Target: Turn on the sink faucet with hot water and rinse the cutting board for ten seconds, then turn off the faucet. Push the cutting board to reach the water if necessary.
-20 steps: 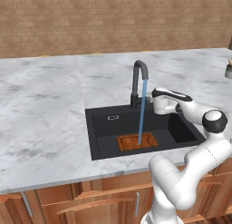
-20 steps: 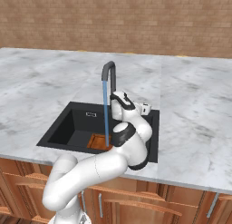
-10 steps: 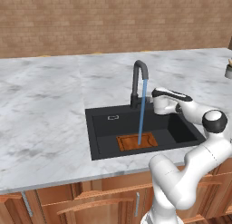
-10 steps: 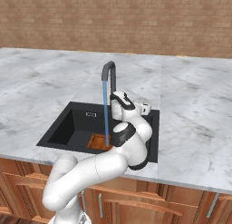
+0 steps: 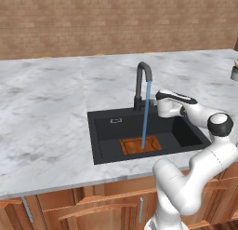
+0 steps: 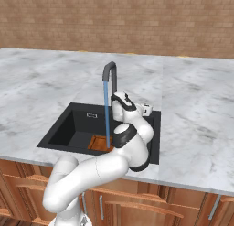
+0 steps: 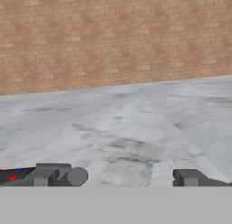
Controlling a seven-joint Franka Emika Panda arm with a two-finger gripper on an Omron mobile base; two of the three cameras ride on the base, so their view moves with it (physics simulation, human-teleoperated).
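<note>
The black gooseneck sink faucet point(image 5: 142, 82) point(image 6: 109, 74) stands at the back rim of the black sink point(image 5: 107, 131) point(image 6: 68, 129). A thin blue stream of water point(image 5: 146, 115) point(image 6: 107, 115) falls from its spout onto the orange-brown cutting board point(image 5: 135, 146) point(image 6: 98, 142) on the basin floor. My gripper point(image 5: 160, 102) point(image 6: 119, 101) point(image 7: 122, 177) hovers just right of the faucet base, pointing toward the back wall. It is open, its fingertips point(image 7: 53, 174) wide apart. A short grey cylinder point(image 7: 77, 176), seemingly the faucet lever, lies beside the left fingertip, not clamped.
Grey-white marble counter point(image 5: 46, 112) point(image 7: 127, 128) surrounds the sink up to a brick wall point(image 7: 113, 37). A small container point(image 5: 234, 71) sits at the counter's far right edge. Wooden cabinet fronts point(image 5: 93, 206) run below the counter.
</note>
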